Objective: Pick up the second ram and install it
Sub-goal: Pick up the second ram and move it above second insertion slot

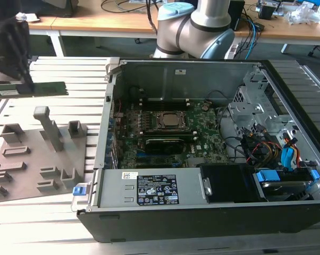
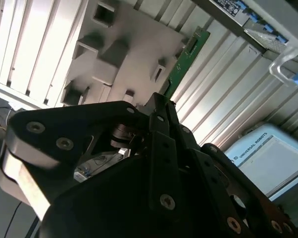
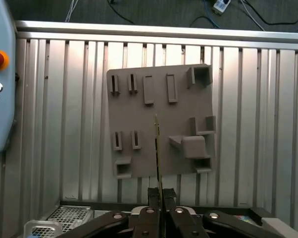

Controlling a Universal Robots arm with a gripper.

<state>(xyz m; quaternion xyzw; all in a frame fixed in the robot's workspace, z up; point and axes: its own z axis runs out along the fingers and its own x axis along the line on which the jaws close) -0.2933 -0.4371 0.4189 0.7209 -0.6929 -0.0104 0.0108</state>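
My gripper [image 1: 26, 87] hangs at the exterior view's far left, above the grey fixture plate [image 1: 38, 154], shut on the second ram [image 1: 48, 88]. The long green stick lies level in the fingers and juts toward the open computer case [image 1: 165, 69]. In the first wrist view the ram [image 3: 157, 148] shows edge-on, rising from between the closed fingertips [image 3: 154, 194] over the plate [image 3: 139, 114]. In the second wrist view the green stick [image 2: 186, 57] extends beyond the black fingers [image 2: 161, 106]. The motherboard [image 1: 208, 133] with its processor socket [image 1: 170, 121] lies inside the case.
The fixture plate carries several raised grey holders [image 1: 49, 127]. The case has a power supply [image 1: 154, 188] at the front, and cables and drive bays [image 1: 277, 154] at the exterior view's right. The arm's base [image 1: 197, 26] stands behind the case. A teach pendant [image 3: 0, 74] lies on the slatted table.
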